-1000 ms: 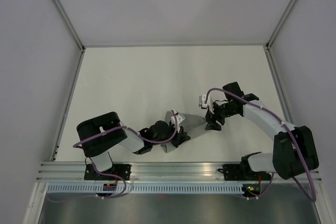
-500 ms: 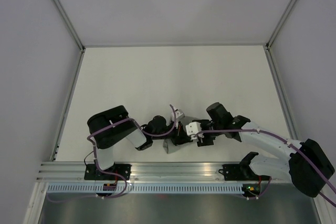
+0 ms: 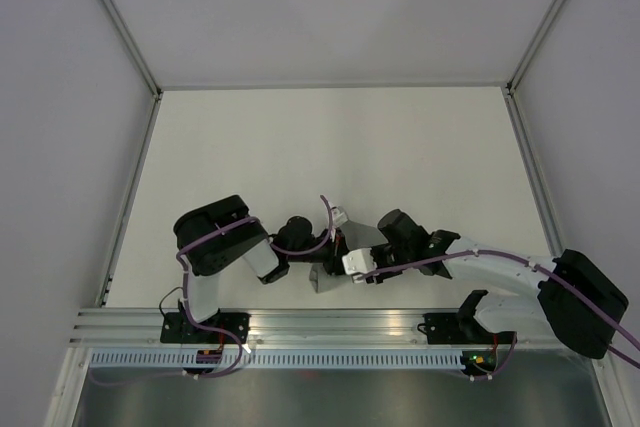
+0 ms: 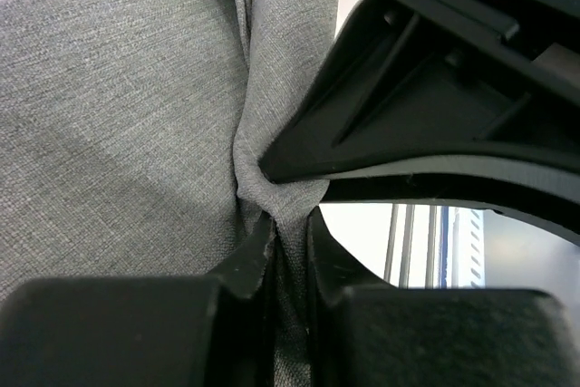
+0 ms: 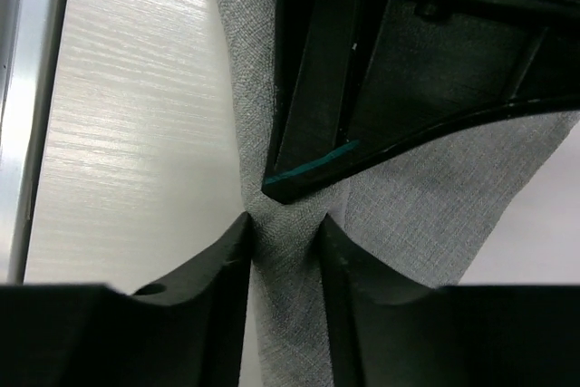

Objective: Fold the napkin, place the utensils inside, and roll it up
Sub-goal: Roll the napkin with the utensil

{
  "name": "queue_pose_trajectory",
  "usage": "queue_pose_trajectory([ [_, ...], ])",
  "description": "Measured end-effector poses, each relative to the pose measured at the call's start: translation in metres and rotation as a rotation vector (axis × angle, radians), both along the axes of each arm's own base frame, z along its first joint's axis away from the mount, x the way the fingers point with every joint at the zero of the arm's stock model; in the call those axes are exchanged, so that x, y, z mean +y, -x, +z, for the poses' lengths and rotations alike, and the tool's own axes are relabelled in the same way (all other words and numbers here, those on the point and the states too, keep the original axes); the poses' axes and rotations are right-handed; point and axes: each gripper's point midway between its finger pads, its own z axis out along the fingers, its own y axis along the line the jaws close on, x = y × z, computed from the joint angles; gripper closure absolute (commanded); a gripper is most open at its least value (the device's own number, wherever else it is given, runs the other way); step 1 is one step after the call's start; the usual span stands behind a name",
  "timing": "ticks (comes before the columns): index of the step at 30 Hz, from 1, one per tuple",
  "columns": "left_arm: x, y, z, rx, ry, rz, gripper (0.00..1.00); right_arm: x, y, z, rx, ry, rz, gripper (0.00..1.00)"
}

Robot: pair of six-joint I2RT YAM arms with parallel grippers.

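Note:
The grey napkin (image 3: 323, 277) lies bunched near the table's front edge, between the two arms. My left gripper (image 3: 337, 250) is shut on a gathered fold of it, and the pinch shows in the left wrist view (image 4: 290, 240) with the cloth (image 4: 118, 115) spreading up to the left. My right gripper (image 3: 350, 260) meets it from the right, and its jaws (image 5: 283, 242) close on a narrow strip of the same cloth (image 5: 435, 215). The fingers of the two grippers almost touch. The utensils are out of view.
The aluminium rail (image 3: 330, 327) runs along the table's near edge just in front of the napkin. White walls and metal posts (image 3: 130, 57) bound the table on the left, right and back.
My right arm has moved a little down and left at the napkin, beside the left gripper. My left arm has shifted slightly right, still holding the cloth.

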Motion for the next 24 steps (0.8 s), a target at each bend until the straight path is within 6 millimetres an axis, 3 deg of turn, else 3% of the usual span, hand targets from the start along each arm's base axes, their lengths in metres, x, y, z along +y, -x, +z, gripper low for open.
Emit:
queue_pose_trajectory([
  [3,0.002,-0.001,0.000,0.008,-0.001,-0.003,0.68,0.001,-0.001,-0.003,0.003,0.006,-0.007,0.76],
  [6,0.005,-0.002,0.000,0.018,-0.014,0.004,0.62,0.003,-0.002,-0.004,0.001,0.005,-0.010,0.82],
  [16,0.028,-0.016,0.005,0.054,-0.165,0.068,0.56,0.016,-0.012,-0.008,0.062,0.036,-0.048,0.87],
  [20,0.045,-0.037,0.013,0.023,-0.242,0.174,0.56,0.024,-0.019,-0.008,0.119,0.047,-0.081,0.87],
  [24,0.069,-0.078,0.030,-0.035,-0.307,0.365,0.56,0.025,-0.025,-0.009,0.232,0.052,-0.116,0.87],
])
